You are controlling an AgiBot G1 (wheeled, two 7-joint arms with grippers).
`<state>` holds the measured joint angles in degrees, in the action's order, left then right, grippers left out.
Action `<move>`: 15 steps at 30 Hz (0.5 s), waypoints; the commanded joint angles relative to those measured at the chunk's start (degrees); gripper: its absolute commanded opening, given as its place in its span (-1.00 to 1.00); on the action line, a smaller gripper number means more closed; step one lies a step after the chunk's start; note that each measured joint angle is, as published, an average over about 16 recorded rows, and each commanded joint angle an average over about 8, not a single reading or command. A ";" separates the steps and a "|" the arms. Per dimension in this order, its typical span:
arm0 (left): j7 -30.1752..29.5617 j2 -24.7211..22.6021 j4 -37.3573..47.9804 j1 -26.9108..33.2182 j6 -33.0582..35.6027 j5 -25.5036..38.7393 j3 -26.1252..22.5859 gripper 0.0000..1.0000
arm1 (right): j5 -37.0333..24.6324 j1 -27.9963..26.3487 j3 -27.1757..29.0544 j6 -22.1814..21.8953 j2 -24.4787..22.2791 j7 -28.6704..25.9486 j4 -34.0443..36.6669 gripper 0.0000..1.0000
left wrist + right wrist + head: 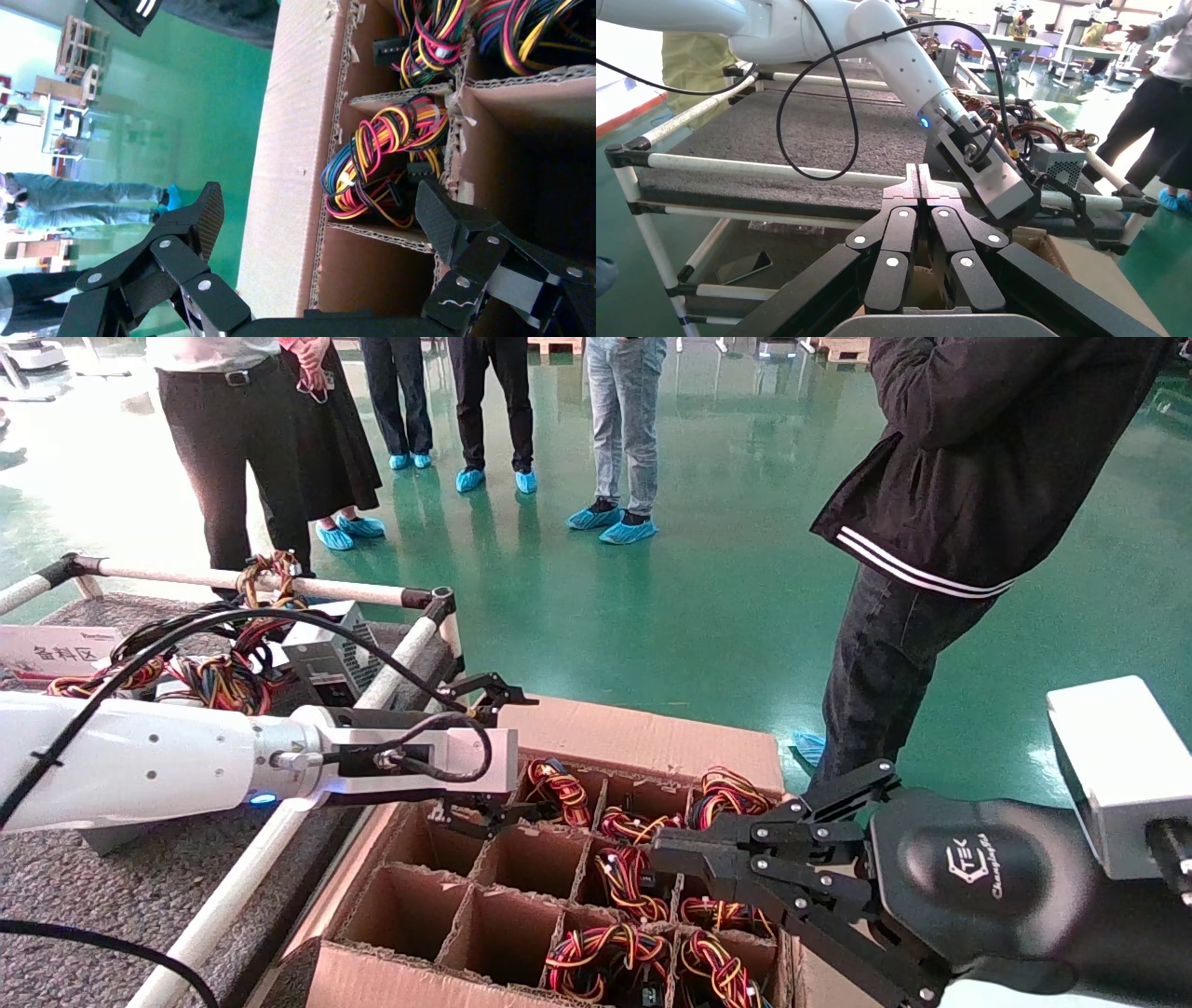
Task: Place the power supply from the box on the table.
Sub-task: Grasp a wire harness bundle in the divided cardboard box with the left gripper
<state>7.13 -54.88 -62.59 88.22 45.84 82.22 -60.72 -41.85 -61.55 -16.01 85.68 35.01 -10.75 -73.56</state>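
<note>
The brown box (643,740) has cardboard dividers. Several cells hold a power supply, of which only the many-coloured wire bundles show (559,791) (379,161). My left gripper (520,754) is open over the box's far left corner and holds nothing. In the left wrist view this gripper (323,210) straddles the box's outer wall, just short of a wire bundle and above an empty cell (372,277). My right gripper (672,855) (919,173) is shut and empty, hovering over the box's right cells. More power supplies (328,654) lie on the grey table (56,896).
White pipe rails (251,868) edge the table beside the box. A person in a black jacket (931,570) stands close behind the box, and several others stand farther back. Cables loop off my left arm (186,626). A phone (742,267) lies under the table.
</note>
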 commanded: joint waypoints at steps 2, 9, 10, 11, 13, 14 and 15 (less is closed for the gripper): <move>0.38 -0.39 0.60 0.11 -0.91 -0.03 -0.71 1.00 | 0.00 0.00 0.00 0.00 0.00 0.00 0.00 -1.00; 1.10 -1.45 2.13 0.78 -2.60 -0.84 -3.05 1.00 | 0.00 0.00 0.00 0.00 0.00 0.00 0.00 -1.00; 1.19 -1.58 2.32 0.87 -2.78 -0.96 -3.33 1.00 | 0.00 0.00 0.00 0.00 0.00 0.00 0.00 -1.00; 1.28 -1.72 2.51 0.97 -2.96 -1.09 -3.61 1.00 | 0.00 0.00 0.00 0.00 0.00 0.00 0.00 -1.00; 1.47 -1.98 2.89 1.18 -3.31 -1.36 -4.15 1.00 | 0.00 0.00 0.00 0.00 0.00 0.00 0.00 -1.00; 1.57 -2.13 3.10 1.32 -3.50 -1.52 -4.44 1.00 | 0.00 0.00 0.00 0.00 0.00 0.00 0.00 -1.00; 1.67 -2.28 3.32 1.46 -3.67 -1.68 -4.73 1.00 | 0.00 0.00 0.00 0.00 0.00 0.00 0.00 -1.00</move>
<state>8.82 -57.19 -59.21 89.77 42.17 80.45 -65.45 -41.85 -61.55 -16.01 85.68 35.01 -10.75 -73.56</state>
